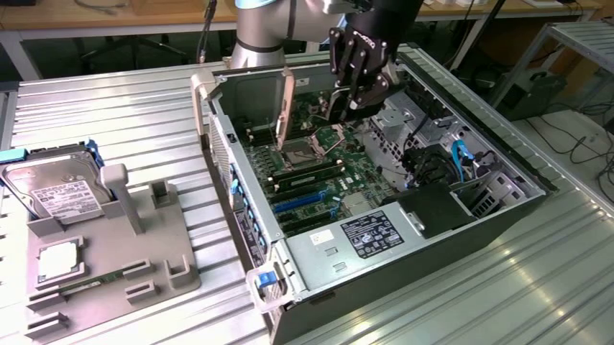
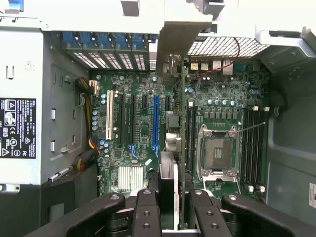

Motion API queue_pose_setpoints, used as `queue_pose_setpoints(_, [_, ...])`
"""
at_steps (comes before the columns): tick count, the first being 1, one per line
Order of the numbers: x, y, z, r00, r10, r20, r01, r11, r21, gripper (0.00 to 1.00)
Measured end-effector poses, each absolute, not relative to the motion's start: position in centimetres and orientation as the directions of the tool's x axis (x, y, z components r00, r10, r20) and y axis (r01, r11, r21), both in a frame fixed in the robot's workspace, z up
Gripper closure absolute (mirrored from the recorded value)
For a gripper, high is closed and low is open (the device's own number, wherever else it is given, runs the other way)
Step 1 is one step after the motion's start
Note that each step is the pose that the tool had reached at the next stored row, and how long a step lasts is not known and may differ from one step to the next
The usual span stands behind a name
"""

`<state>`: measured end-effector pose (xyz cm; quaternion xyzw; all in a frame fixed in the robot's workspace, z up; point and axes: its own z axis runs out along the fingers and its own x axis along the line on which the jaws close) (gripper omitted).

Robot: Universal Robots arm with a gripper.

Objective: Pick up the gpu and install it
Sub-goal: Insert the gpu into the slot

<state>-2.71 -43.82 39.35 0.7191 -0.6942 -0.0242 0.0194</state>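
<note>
**Gripper [image 1: 347,106] [image 2: 173,197] holds gpu [image 1: 286,108] [image 2: 172,180] inside the case [image 1: 223,165]**

The gripper reaches down into the open case. Its fingers are drawn partway in and clamped on either face of the gpu. The card stands on edge above the motherboard [image 1: 317,183] [image 2: 143,128], with its bracket end toward the rear wall with the blue tabs. In the wrist view its edge runs between the blue slot [image 2: 155,123] and the CPU socket [image 2: 217,153]. Whether it sits in a slot I cannot tell. Outside the case, at the exterior view's left, a drive [image 1: 57,198] stands in a grey holder [image 1: 106,259] on the table [image 1: 115,115].
</note>
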Motion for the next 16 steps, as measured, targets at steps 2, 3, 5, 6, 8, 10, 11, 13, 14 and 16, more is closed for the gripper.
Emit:
queue_pose_setpoints(2, [-2.7,-43.8,39.3,0.035,-0.999,-0.008,-0.997,-0.035,0.061,0.73])
queue_pose_setpoints(3, [-2.7,-43.8,39.2,0.034,-0.999,-0.008,-0.997,-0.035,0.061,0.73])
queue_pose_setpoints(5, [-2.7,-43.8,38.7,0.032,-0.999,-0.008,-0.998,-0.032,0.061,0.73])
queue_pose_setpoints(6, [-2.7,-43.8,38.5,0.029,-1.000,-0.008,-0.998,-0.029,0.061,0.73])
queue_pose_setpoints(8, [-2.7,-43.8,38.0,0.011,-1.000,-0.008,-0.998,-0.012,0.061,0.73])
queue_pose_setpoints(10, [-2.7,-43.8,37.9,-0.003,-1.000,-0.008,-0.998,0.003,0.061,0.73])
queue_pose_setpoints(11, [-2.7,-43.8,37.6,-0.035,-0.999,-0.008,-0.998,0.034,0.061,0.73])
queue_pose_setpoints(13, [-2.7,-43.8,36.1,0.042,-0.999,-0.008,-0.997,-0.042,0.058,0.73])
queue_pose_setpoints(14, [-2.7,-43.8,35.2,0.085,-0.996,-0.007,-0.995,-0.085,0.055,0.73])
queue_pose_setpoints(16, [-2.7,-43.9,34.4,0.101,-0.995,-0.006,-0.993,-0.101,0.053,0.73])
